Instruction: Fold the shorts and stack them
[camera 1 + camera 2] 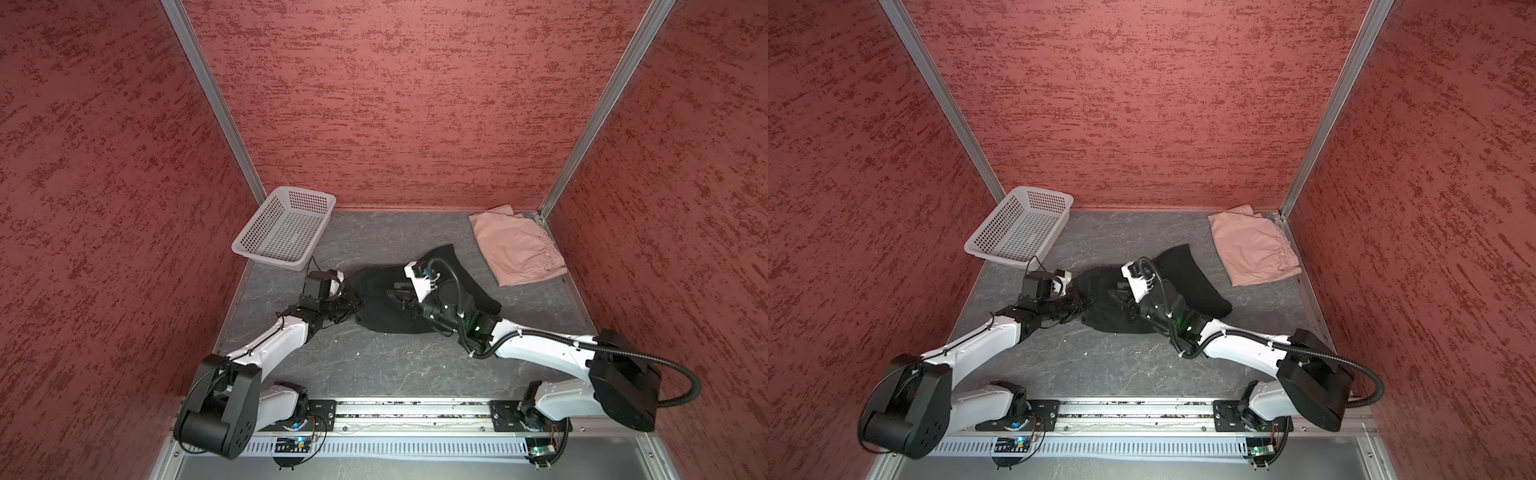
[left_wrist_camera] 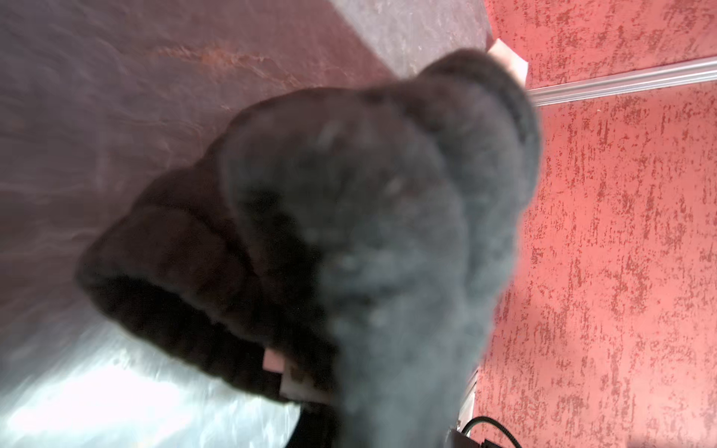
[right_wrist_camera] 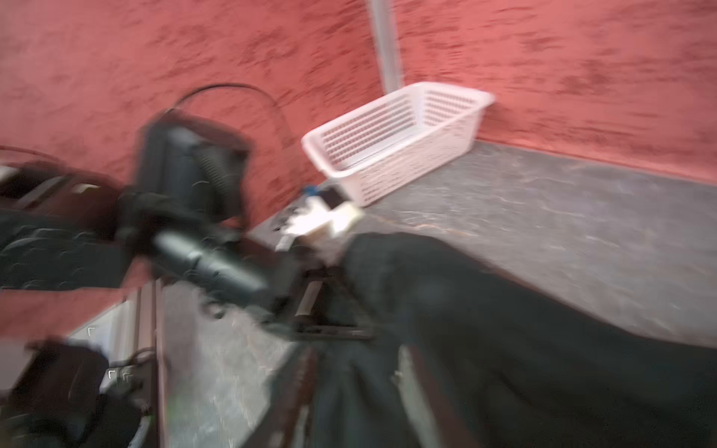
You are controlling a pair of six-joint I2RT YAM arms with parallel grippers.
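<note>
Landmark: white basket (image 1: 255, 220), at the back-left corner of the table (image 1: 374, 365). I took every place below from it.
Pink shorts (image 1: 517, 249): lay well apart from the basket, at the opposite back corner. They were flat and folded to a neat rectangle, with nothing on top.
Black shorts (image 1: 374, 284): lay rumpled on the table just off the basket's near-right corner, spreading away from it toward the pink pair. By my reading they were not yet folded.
Left gripper (image 1: 353, 305): sat at the edge of the black shorts nearest the basket. Its wrist view was filled with dark cloth bunched up close, so I logged it as clamped on that edge.
Right gripper (image 1: 397, 293): was raised over the middle of the black shorts, farther from the basket than the left one. It was dark on dark from above and its wrist view was blurred. Its jaws were apart, though I could not tell whether they were closing, and it did not have hold of cloth.
Step in hand (my judgement): taking hold of the black pair to spread or fold it. The pink pair was done and the stack not started.
Next move calls for: a sure second hold by the right gripper, then both lifting together so the cloth pulls flat without slipping. Once folded, the pair goes away from the basket onto the pink shorts.
Risk: a one-sided pull would only drag the heap.
</note>
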